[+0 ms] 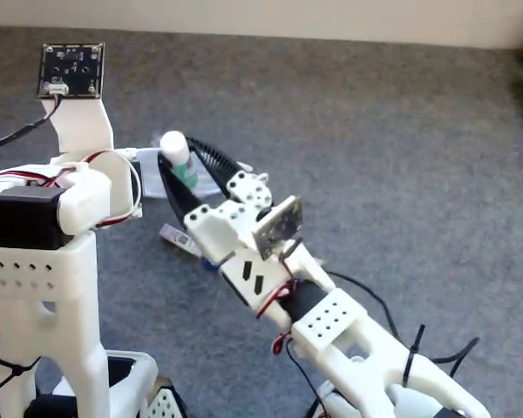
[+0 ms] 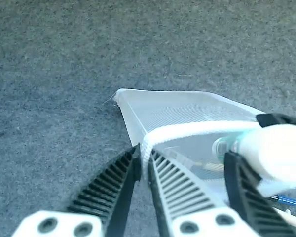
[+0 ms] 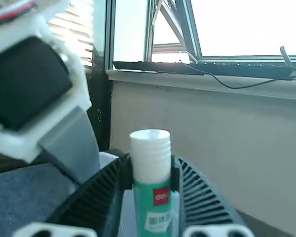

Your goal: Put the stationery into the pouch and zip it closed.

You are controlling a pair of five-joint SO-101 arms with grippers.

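The white rim of a translucent white mesh pouch (image 2: 177, 111), held up above grey carpet (image 2: 49, 74), is pinched by the closed left gripper (image 2: 142, 157). A white-capped green glue stick (image 3: 150, 148) is clamped, cap upward, by the right gripper (image 3: 150, 165) at the pouch's mouth.

The left arm (image 1: 44, 261) stands tall, and the left claw (image 2: 142, 154) is pinched tight on the pouch (image 2: 187, 111) rim. The right arm (image 1: 331, 326) stretches out low, and the right claw (image 3: 150, 165) squeezes a glue stick (image 3: 149, 145).
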